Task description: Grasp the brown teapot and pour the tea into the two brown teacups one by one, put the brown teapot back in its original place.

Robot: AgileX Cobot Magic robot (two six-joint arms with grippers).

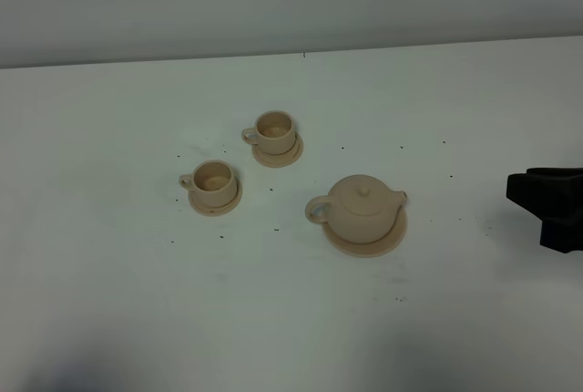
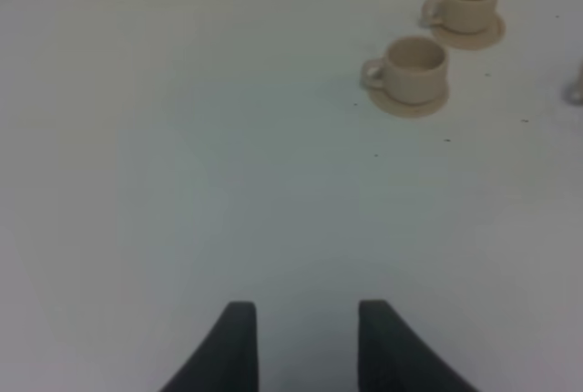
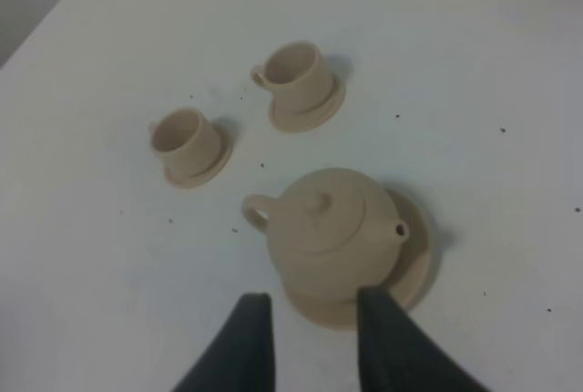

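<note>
The brown teapot (image 1: 363, 210) stands with its lid on upon the wide flat saucer (image 1: 369, 244), handle to the left and spout to the right. The two brown teacups stand on small saucers to its left: one farther back (image 1: 275, 129), one nearer (image 1: 213, 179). My right gripper (image 1: 524, 190) is at the right edge, apart from the teapot. In the right wrist view it (image 3: 310, 312) is open and empty, with the teapot (image 3: 328, 228) and its saucer (image 3: 417, 264) just beyond the fingertips. My left gripper (image 2: 305, 319) is open and empty over bare table, far from the cups (image 2: 417, 66) (image 2: 469, 0).
The white table (image 1: 137, 301) carries small dark specks. Its far edge meets a grey wall (image 1: 273, 0). The left arm is outside the exterior high view.
</note>
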